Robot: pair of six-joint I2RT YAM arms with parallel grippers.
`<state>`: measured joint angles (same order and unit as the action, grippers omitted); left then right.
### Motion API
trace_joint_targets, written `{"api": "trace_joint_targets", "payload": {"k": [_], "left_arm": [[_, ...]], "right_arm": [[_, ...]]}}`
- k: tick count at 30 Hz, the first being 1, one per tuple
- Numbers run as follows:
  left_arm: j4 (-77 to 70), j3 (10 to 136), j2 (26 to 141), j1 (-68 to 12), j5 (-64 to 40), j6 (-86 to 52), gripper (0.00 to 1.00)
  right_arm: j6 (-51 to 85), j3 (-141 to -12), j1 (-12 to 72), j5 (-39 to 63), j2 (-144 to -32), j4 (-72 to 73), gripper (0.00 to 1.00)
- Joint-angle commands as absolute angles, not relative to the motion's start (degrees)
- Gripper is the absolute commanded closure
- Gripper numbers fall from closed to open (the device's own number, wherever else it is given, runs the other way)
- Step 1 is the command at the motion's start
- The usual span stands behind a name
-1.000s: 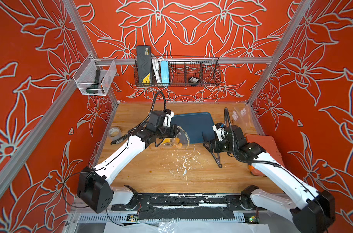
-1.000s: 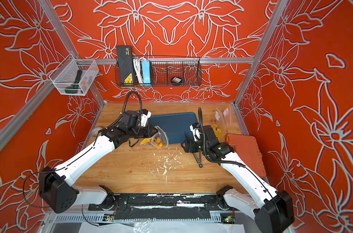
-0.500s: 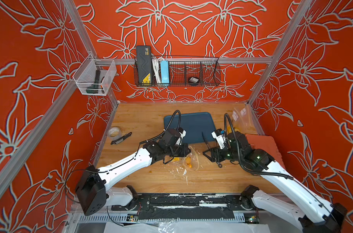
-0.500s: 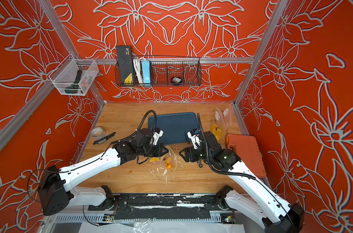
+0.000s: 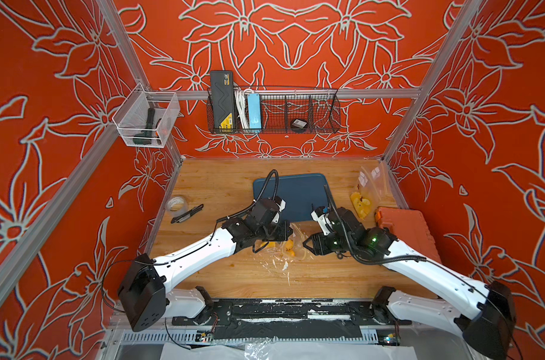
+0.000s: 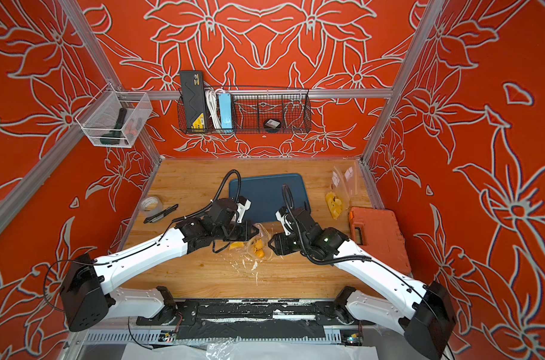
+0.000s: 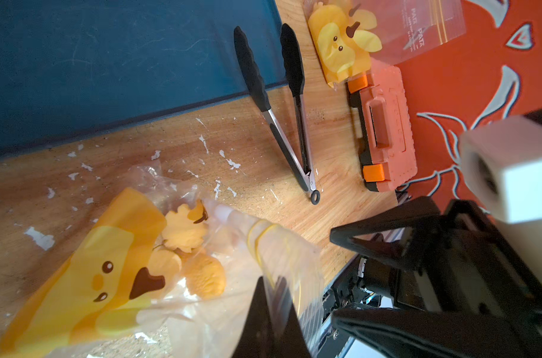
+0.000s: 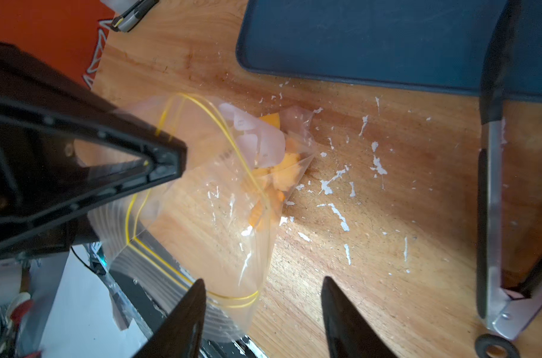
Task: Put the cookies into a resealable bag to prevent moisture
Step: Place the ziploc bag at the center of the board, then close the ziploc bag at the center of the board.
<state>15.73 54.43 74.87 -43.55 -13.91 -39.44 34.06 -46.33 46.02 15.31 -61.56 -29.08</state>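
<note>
At the left edge of the worktop (image 5: pixel 221 184), a roll of clear tape (image 5: pixel 176 204) is seen, with a knife (image 5: pixel 187 214) just beside it. Nearer the middle, the left jaws are pressed together on the zip edge of a clear bag (image 5: pixel 285 249). That edge is held up off the wood while the rest of the bag sags onto it. In the right wrist view the yellow zip lines (image 8: pixel 232 148) are seen curving in a loop, so the mouth is gaping. The cookies (image 7: pixel 186 235) are gathered inside the bag at its low end, which rests on the worktop, beside a yellow cartoon face (image 7: pixel 108 272) printed on the plastic. White flecks (image 5: pixel 285 266) are scattered over the wood around and under the bag. A blue tray (image 5: pixel 296 190) is laid behind it, towards the back wall.

Right of the bag, the right jaws are spread and aimed at the open mouth. The near corner of the zip edge is seen between them, close to one finger (image 8: pixel 186 313); contact cannot be told. A pair of tongs (image 7: pixel 294 124) is lying flat on the worktop by the tray's corner. Further right, spare bags (image 5: pixel 369 187) with the same yellow print are lying near the wall, and an orange case (image 5: pixel 405 227) is set just in front of them.
</note>
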Motion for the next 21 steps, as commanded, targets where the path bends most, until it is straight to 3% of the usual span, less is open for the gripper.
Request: {"api": "trace_joint_targets", "payload": {"k": [1,3,8,10,11,16,21], "left_arm": [[14.68,54.93,75.33,-43.68,-13.25,-38.8,1.0],[14.59,54.89,75.37,-43.63,-13.29,-38.76,1.0],[14.68,54.76,75.32,-43.68,-13.37,-38.09,1.0],[14.81,54.83,75.15,-43.62,-13.4,-37.21,1.0],[15.0,55.04,75.01,-43.65,-13.24,-36.21,1.0],[16.58,56.46,72.19,-43.59,-11.98,-27.06,0.38],[16.87,56.66,68.13,-43.59,-10.73,-19.23,0.08]], "right_arm": [[37.75,-45.99,46.77,12.76,-63.62,-25.52,0.42],[38.24,-46.32,47.02,12.74,-65.59,-24.52,0.47],[39.72,-47.49,47.45,12.37,-68.74,-22.66,0.69],[41.19,-48.05,47.52,11.08,-68.98,-23.88,0.93],[41.76,-48.24,47.47,10.2,-68.63,-24.94,1.0],[47.74,-48.74,47.47,6.2,-61.85,-29.85,1.0],[55.11,-51.59,47.46,3.0,-56.93,-36.03,1.0]]}}
